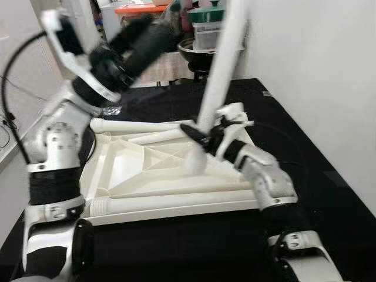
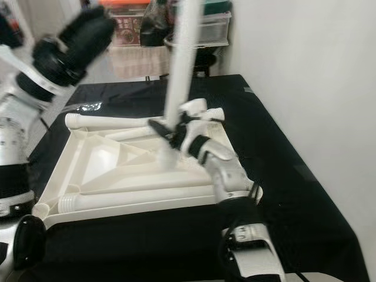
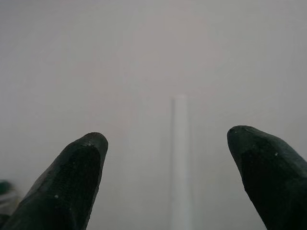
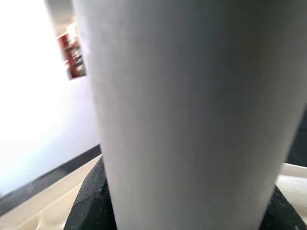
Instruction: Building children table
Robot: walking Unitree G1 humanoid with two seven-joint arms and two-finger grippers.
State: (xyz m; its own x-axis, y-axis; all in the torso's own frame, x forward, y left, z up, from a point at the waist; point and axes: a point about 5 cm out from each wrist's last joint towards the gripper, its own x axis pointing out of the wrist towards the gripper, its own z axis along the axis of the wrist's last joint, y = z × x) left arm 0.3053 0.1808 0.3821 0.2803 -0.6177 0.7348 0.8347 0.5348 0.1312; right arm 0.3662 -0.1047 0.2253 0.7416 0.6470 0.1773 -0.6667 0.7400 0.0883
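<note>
The white table top (image 1: 147,176) lies upside down on the black cloth (image 1: 329,170), two legs (image 1: 176,202) lying along its edges. The right gripper (image 1: 202,138) is clamped on a third leg (image 1: 220,64), held nearly upright, its top cut off. The left gripper (image 3: 168,163), blurred and raised, has its fingers (image 3: 72,182) apart. Background clutter is hard to make out.

1. Black cloth (image 1: 329,176) spread under everything, reaching toward the white wall (image 1: 317,64) on the right.
2. Dark bowl (image 1: 194,54) beyond the far edge.
3. Clear container with green lid (image 1: 207,23) above the bowl.
4. Orange-lidded box (image 1: 138,9) further back, blurred.
</note>
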